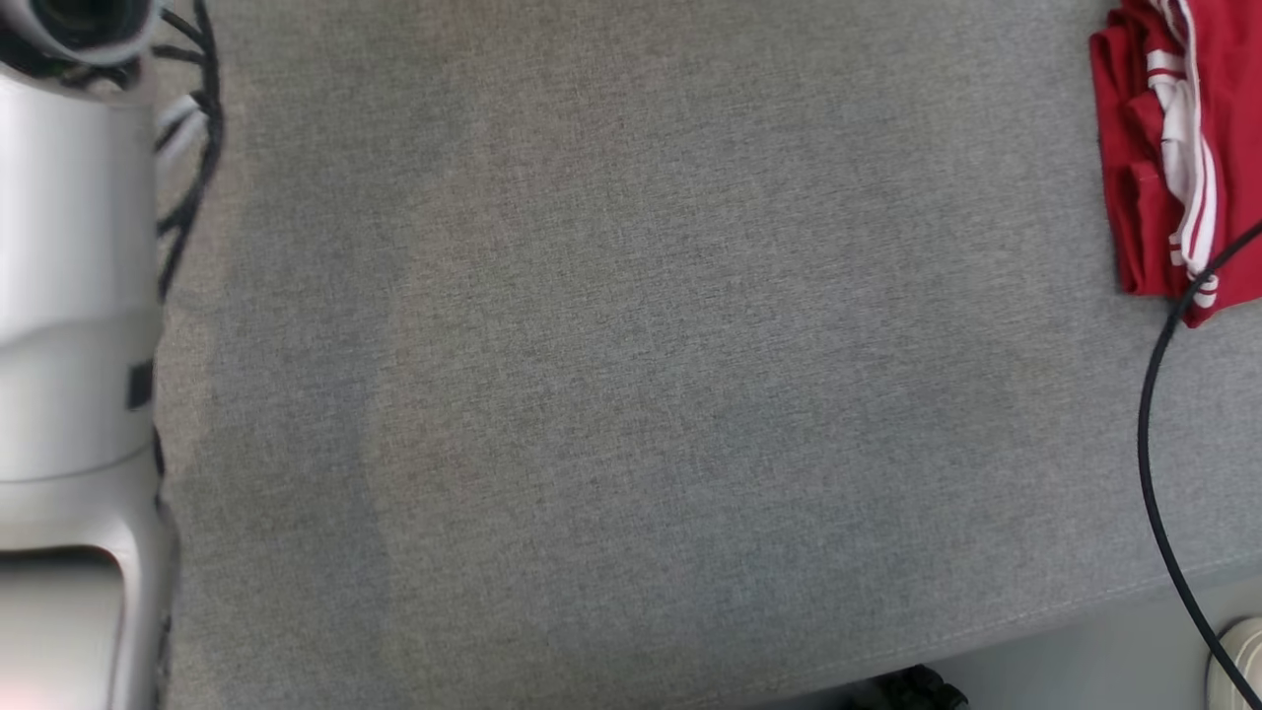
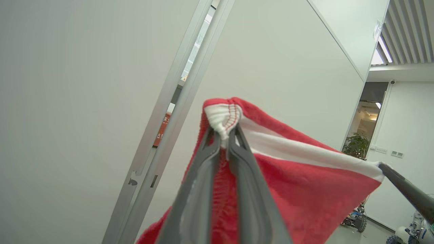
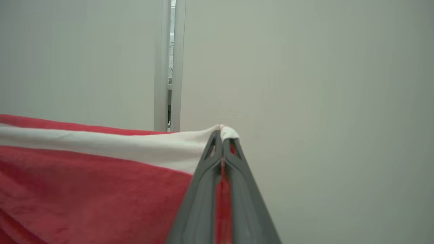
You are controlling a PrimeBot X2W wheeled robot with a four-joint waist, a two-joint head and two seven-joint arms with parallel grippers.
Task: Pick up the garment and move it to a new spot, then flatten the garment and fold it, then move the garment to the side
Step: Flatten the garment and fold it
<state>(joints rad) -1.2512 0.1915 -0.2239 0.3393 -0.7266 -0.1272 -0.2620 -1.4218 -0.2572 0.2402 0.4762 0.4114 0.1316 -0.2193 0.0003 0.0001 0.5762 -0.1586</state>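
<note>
Left gripper (image 2: 225,137) and right gripper (image 3: 222,137) pinching fleecy red garment (image 2: 305,193), white-banded edge taut.

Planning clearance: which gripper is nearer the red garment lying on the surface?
Right, probably. The left gripper has its forearm at the surface's far left, opposite the lying garment; the right gripper, holding the raised garment rightward of it, is on that side.

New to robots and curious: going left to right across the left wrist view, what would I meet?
Metal frame, left gripper pinching one corner, red garment with white band, right gripper at the far corner.
</note>
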